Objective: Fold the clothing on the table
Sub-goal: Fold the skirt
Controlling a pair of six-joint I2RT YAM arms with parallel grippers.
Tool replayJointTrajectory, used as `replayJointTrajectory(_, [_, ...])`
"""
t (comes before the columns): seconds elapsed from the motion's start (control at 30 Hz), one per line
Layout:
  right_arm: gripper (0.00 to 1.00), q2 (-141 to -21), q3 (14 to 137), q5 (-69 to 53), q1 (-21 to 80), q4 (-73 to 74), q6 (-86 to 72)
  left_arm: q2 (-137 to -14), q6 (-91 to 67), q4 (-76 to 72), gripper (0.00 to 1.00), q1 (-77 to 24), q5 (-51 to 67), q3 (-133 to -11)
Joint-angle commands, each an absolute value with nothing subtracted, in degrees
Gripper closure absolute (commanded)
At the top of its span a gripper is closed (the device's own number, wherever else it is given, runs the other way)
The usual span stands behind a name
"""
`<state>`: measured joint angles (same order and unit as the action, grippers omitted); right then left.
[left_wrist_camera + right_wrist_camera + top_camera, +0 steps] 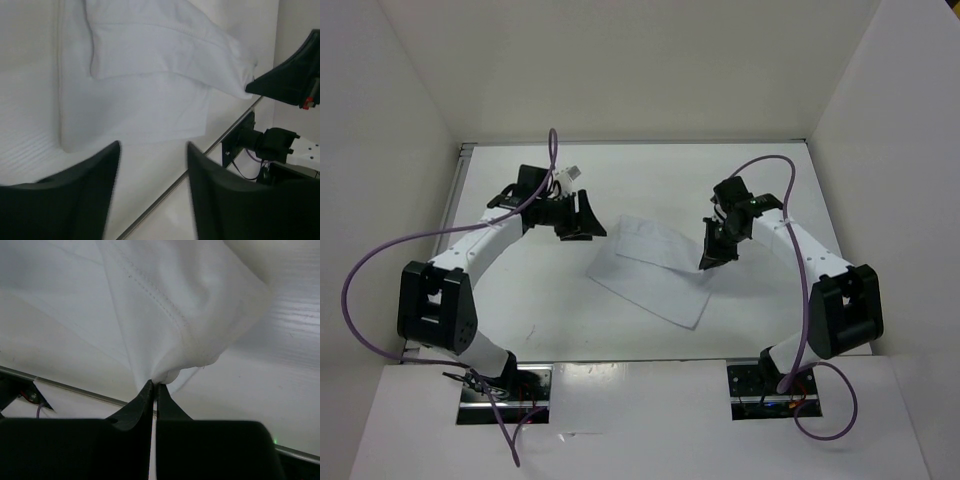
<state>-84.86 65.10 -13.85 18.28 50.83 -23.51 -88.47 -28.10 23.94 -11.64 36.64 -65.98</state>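
The clothing [655,275] is a thin white piece lying partly folded in the middle of the table [650,175]. My right gripper [711,257] is shut on the cloth's right corner and holds it a little above the table. In the right wrist view the fabric [190,305] bunches at the pinched fingertips of that gripper [154,385]. My left gripper [582,226] stands open just left of the cloth with nothing between its fingers. The left wrist view shows the open left gripper [152,147] short of the clothing [150,90], and the right gripper [290,75] at the lifted corner.
White walls [880,120] close the table in on the left, back and right. A thin metal rim [165,195] runs along the near edge. Purple cables [360,270] loop beside both arms, and the arm bases [500,385] sit at the near edge.
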Motion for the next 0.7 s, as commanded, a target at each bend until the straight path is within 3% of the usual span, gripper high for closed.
replayJointTrajectory(0.0, [1.00,-82.6,64.7,-12.1,18.7,53.2,-24.2,-90.0,-27.6,22.0,0.28,-11.2,35.3,-63.9])
replayJointTrajectory(0.03, [1.00,-82.6,64.7,-12.1,18.7,53.2,-24.2,-90.9,-27.6,20.8,0.22,-11.2,35.2,-63.3])
replayJointTrajectory(0.17, [1.00,-83.1,64.7,-12.1,19.9,51.9,-24.8,-96.1,-29.4,14.8,0.20,-11.2,34.3,-65.8])
replayJointTrajectory(0.37, [1.00,-84.9,64.7,-12.1,21.0,50.8,-25.8,-109.5,-29.4,12.9,0.40,-13.1,33.8,-77.1])
replayJointTrajectory(0.67, [1.00,-85.4,64.7,-11.6,21.0,50.2,-27.0,-115.4,-28.9,12.9,0.46,-14.2,34.8,-79.2])
